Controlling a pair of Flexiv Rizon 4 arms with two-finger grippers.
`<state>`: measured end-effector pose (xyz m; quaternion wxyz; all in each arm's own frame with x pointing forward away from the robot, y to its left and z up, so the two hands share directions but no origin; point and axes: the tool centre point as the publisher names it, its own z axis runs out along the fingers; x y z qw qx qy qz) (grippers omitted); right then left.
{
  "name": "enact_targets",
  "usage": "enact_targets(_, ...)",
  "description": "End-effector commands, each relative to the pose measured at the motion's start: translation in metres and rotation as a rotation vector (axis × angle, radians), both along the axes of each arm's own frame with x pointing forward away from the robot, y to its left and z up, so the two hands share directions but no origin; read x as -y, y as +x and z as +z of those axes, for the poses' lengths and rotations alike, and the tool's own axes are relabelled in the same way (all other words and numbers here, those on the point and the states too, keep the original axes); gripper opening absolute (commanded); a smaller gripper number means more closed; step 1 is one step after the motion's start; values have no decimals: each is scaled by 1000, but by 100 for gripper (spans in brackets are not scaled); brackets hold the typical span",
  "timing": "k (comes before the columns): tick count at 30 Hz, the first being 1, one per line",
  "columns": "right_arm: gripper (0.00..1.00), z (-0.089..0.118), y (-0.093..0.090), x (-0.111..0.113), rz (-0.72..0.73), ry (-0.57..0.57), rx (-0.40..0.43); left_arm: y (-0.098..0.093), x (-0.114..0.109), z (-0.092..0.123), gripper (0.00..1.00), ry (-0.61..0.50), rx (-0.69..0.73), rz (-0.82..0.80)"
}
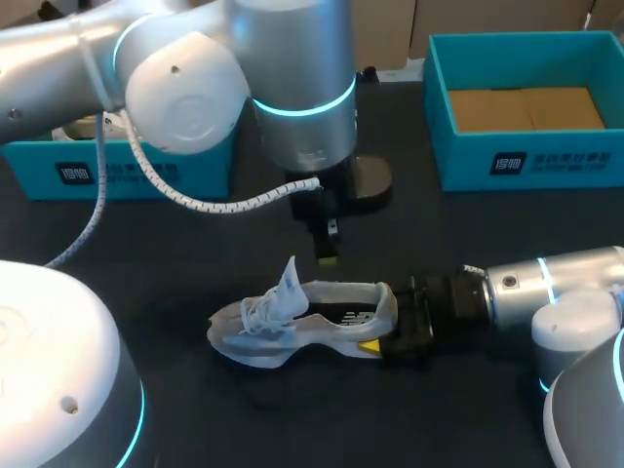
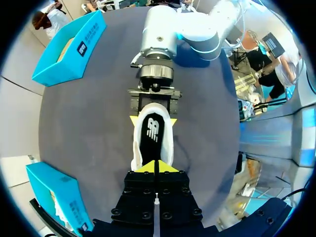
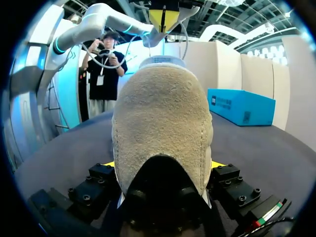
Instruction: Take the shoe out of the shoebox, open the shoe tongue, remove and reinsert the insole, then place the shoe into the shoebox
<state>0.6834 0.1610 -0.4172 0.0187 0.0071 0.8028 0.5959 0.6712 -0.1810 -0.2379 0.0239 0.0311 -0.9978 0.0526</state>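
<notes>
Grey-white sneaker point(image 1: 292, 327) sits sole-down on the black table point(image 1: 175, 253), near the middle and well apart from the teal shoebox point(image 1: 531, 161) at the far right. My right gripper point(image 1: 385, 322) is clamped on the heel, one yellow-tipped finger on each side. I judge that this grip pins the sneaker so it cannot slide or tip while the other arm works inside it.

My left gripper point(image 1: 329, 255) hangs just above the sneaker's opening, fingers pressed together on nothing I can see (in its own wrist view the two tips meet as one wedge). I read that as a narrow point poised over the black insole point(image 2: 154, 129), which lies flat inside. The tongue point(image 1: 290, 285) stands up and leans slightly toward the heel, but leaves most of the opening free for that approach.

The sneaker's long axis runs left to right across the table. The toe points left, the heel points right into my right gripper, and the opening faces up. Going by that layout, the heel end is the one nearer the shoebox for the eventual return.
</notes>
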Motion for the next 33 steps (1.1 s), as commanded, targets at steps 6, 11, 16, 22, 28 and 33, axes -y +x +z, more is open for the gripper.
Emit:
enact_targets(6, 0, 1, -1, 0, -1, -2, 1, -8, 6, -15, 0, -33, 16, -62)
enact_targets(11, 0, 1, -1, 0, -1, -2, 1, -19, 18, -42, 0, -34, 67, -110)
enact_targets(16, 0, 1, -1, 0, -1, -2, 1, -24, 26, -64, 0, -4, 76, -123)
enact_targets(22, 0, 1, -1, 0, -1, -2, 1, -18, 25, -75, 0, -16, 84, -121)
enact_targets(28, 0, 1, -1, 0, -1, -2, 1, -10, 26, -90, 0, -24, 78, -126)
enact_targets(33, 0, 1, -1, 0, -1, -2, 1, -3, 27, -98, 0, -28, 16, -114)
